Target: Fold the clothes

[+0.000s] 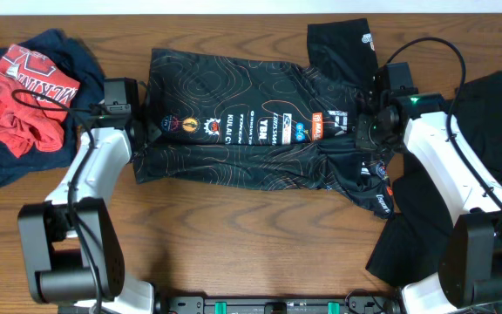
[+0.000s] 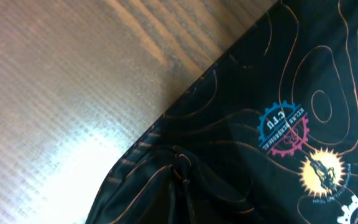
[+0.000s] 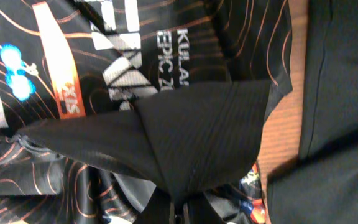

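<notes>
The clothes in play are a black cycling jersey (image 1: 234,87) with thin contour lines and a row of colourful logos, spread across the middle of the table with a fold lifted between my grippers. My left gripper (image 1: 149,131) sits at the jersey's left edge, shut on a pinch of bunched fabric (image 2: 182,177). My right gripper (image 1: 366,131) is at the jersey's right end, shut on a black flap (image 3: 191,124) drawn to a point between its fingertips (image 3: 176,213). The printed jersey (image 3: 73,37) lies under that flap. In the left wrist view the logos (image 2: 281,127) show, and cloth hides the fingers.
A red shirt (image 1: 20,100) lies heaped on a navy garment (image 1: 72,52) at the far left. A plain black garment (image 1: 486,113) lies at the right edge under the right arm. Another black piece of cloth (image 1: 342,44) lies at the top right. The table (image 1: 251,235) is bare wood in front.
</notes>
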Robot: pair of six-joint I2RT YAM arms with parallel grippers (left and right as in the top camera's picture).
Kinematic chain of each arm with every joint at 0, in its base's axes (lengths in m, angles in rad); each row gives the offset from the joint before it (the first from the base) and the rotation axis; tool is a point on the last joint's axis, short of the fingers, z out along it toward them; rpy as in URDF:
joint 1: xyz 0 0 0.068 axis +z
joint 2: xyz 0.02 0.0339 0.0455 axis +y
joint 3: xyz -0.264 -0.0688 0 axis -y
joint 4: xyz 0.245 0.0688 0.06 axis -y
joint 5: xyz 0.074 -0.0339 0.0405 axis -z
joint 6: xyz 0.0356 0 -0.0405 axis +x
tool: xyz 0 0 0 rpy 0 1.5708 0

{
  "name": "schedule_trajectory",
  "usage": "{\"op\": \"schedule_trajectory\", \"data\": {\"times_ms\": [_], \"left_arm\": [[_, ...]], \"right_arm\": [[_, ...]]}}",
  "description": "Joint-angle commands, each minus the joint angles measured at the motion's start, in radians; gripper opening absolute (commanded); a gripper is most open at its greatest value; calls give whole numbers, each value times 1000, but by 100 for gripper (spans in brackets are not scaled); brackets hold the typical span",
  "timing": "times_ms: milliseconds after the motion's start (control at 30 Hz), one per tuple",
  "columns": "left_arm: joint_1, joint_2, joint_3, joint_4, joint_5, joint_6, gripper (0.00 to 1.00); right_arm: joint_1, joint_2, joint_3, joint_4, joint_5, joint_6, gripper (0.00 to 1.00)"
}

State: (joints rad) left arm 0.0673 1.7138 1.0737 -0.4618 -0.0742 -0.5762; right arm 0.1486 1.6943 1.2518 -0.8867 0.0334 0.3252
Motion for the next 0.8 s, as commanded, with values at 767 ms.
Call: {"op": "schedule_trajectory", "data": {"times_ms": [767], "left_arm": [[-2, 5, 5, 131, 14, 44, 17]], "right_arm": [[-6, -3, 10, 213, 60, -50, 1]]}}
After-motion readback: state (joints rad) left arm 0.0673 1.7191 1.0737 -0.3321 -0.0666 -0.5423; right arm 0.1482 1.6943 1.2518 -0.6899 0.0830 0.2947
